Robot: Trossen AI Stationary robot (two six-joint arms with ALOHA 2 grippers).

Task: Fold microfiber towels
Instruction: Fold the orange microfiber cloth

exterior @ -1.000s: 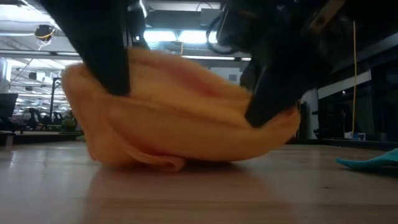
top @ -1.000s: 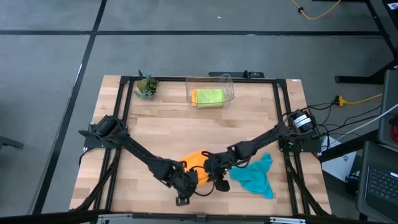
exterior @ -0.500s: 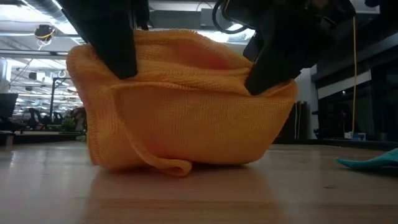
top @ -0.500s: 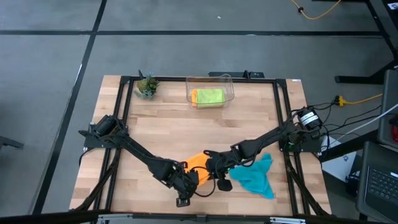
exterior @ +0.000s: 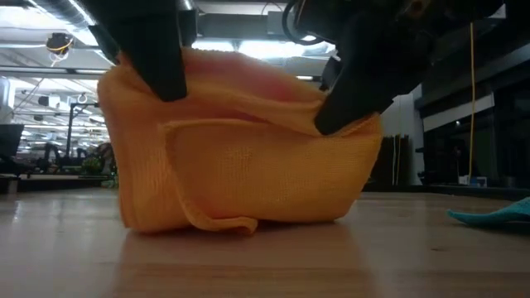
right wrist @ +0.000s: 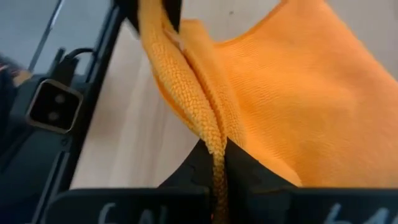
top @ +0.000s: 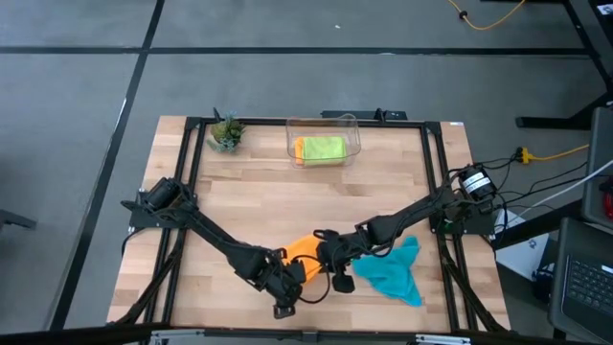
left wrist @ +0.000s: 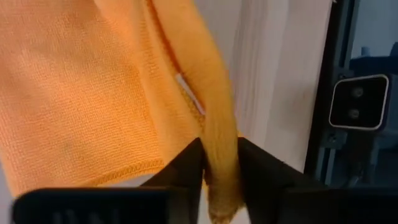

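An orange microfiber towel [top: 305, 251] stands doubled near the table's front edge, its top edge held up by both grippers and its lower fold [exterior: 219, 222] resting on the wood. My left gripper [top: 287, 278] is opening around one upper corner and my right gripper [top: 326, 261] is shut on the other. A teal towel [top: 393, 269] lies crumpled on the table to the right. A lime green towel [top: 321, 149] lies folded in the clear bin [top: 324, 125] at the far edge. My left gripper is loosening on the orange towel's upper edge at its left corner [left wrist: 217, 140] between its two fingers [left wrist: 186, 163], a bunched fold of several layers. It comes slanting down from above. The cloth hangs below, its bottom on the table. My right gripper pinches the towel's upper edge at the right corner [right wrist: 210, 134] between its fingers [right wrist: 242, 167], with doubled layers in the gap. It slants down from the table's right. The cloth hangs below it and sags between the two grippers.
A small potted plant [top: 226, 132] stands at the far left corner. The black frame rails [top: 192, 172] run along the table's sides. Bare wood [top: 306, 201] lies between the bin and the grippers. The low camera [left wrist: 357, 102] sits just in front of the towel.
My right gripper has risen a little and drawn the towel's right corner up with it, so the cloth stands taller than a second ago. The lower fold has stayed on the table. The top edge now dips toward the right gripper.
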